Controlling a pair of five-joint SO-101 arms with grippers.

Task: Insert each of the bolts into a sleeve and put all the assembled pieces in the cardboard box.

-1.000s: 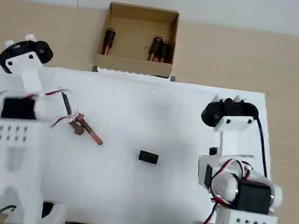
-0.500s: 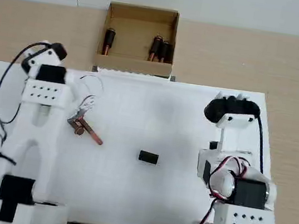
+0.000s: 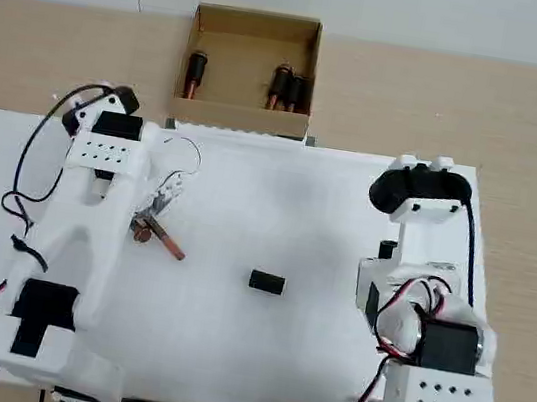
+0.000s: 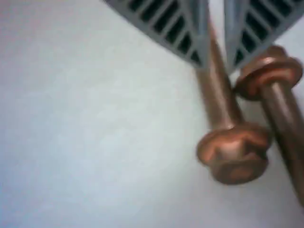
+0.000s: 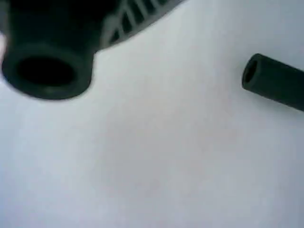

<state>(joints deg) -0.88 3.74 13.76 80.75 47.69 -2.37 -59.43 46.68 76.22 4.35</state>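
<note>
Copper bolt (image 4: 223, 118) has its shank beneath the open left fingers (image 4: 183, 28), a second bolt (image 4: 278, 95) lying just beside them. Right fingers (image 5: 133, 16) grip a sleeve (image 5: 47, 71), bore open. Judged step: bolt pickup. Next calls for gripping and lifting clear of its neighbour, then aligning shank with bore

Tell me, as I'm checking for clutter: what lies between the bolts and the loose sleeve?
Nothing; the high view shows bare white sheet between the bolts and the sleeve.
</note>
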